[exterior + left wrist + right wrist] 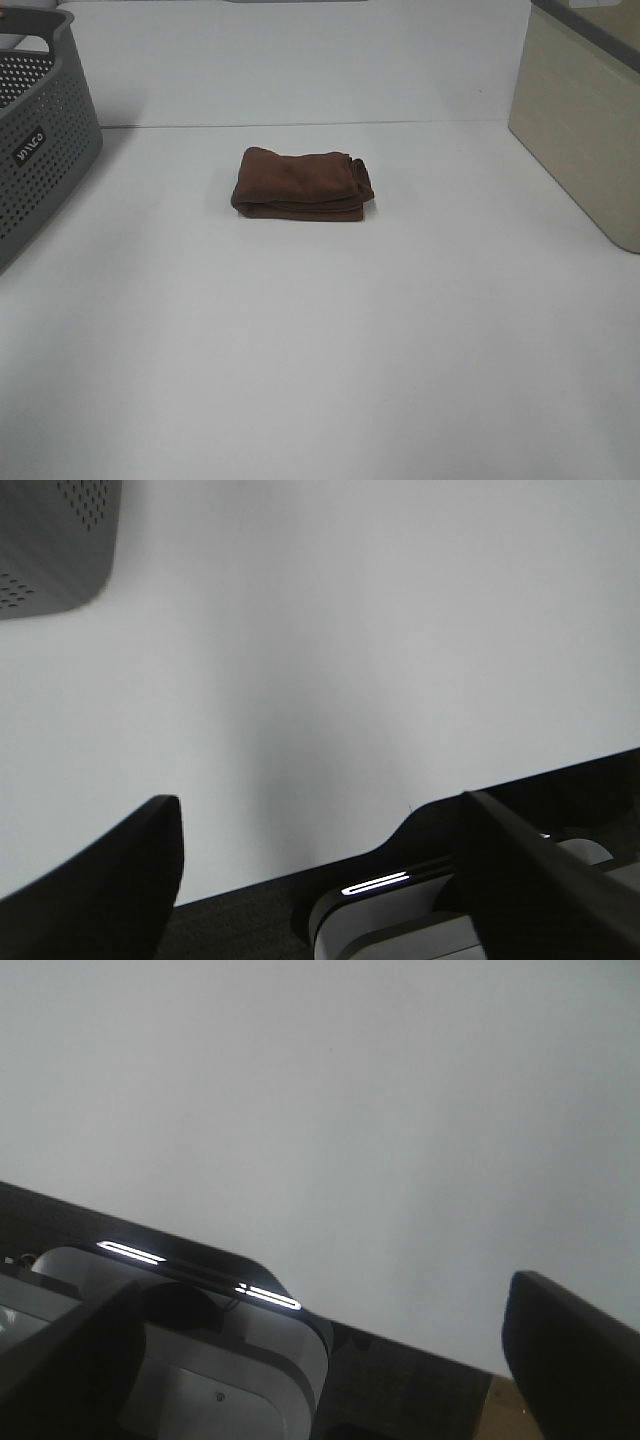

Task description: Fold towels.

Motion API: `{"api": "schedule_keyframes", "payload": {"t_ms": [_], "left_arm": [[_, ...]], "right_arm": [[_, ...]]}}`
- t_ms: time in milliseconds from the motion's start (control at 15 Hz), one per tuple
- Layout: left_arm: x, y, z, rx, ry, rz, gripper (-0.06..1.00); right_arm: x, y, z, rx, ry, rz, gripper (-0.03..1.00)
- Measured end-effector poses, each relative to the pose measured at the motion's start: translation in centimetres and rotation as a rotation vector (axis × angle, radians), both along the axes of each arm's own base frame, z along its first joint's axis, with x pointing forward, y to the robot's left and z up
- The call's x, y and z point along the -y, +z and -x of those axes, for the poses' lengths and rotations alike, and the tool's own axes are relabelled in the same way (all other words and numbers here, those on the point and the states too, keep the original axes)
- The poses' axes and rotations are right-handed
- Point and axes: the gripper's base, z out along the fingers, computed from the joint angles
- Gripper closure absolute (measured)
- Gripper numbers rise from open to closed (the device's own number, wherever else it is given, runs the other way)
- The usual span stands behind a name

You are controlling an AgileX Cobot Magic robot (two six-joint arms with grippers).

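Reddish-brown towel (302,184), folded into a compact bundle, lay near the middle of the white bench (320,350), toward its far side. Grey perforated basket (40,140) stood at the left edge and a beige bin (585,120) at the right, both well apart from the cloth. Left end effector (330,880) and right end effector (320,1360) hung over bare bench near its front edge, jaws spread wide, each holding nothing.

the towel (303,184), dark reddish-brown and fuzzy, lies folded into a compact, layered rectangle on the white table (320,350), nearer its far edge than its near edge, roughly midway between left and right sides.
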Motion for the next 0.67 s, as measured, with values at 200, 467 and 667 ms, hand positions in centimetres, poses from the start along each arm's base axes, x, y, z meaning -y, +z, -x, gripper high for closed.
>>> {"api": "schedule_keyframes", "payload": {"t_ms": [200, 467, 667], "left_arm": [[-1.2, -2.1, 5.2, 0.124, -0.055, -0.005, 0.23], [-2.0, -4.9, 10.4, 0.333, -0.150, 0.010, 0.23], [-1.7, -6.5, 10.8, 0.406, -0.183, 0.039, 0.23]], "right_arm": [[0.9, -2.2, 3.8, 0.035, 0.000, -0.002, 0.06], [2.3, -4.1, 8.6, 0.230, 0.003, -0.017, 0.06], [3.0, -5.0, 11.4, 0.419, 0.029, -0.036, 0.06]]}}
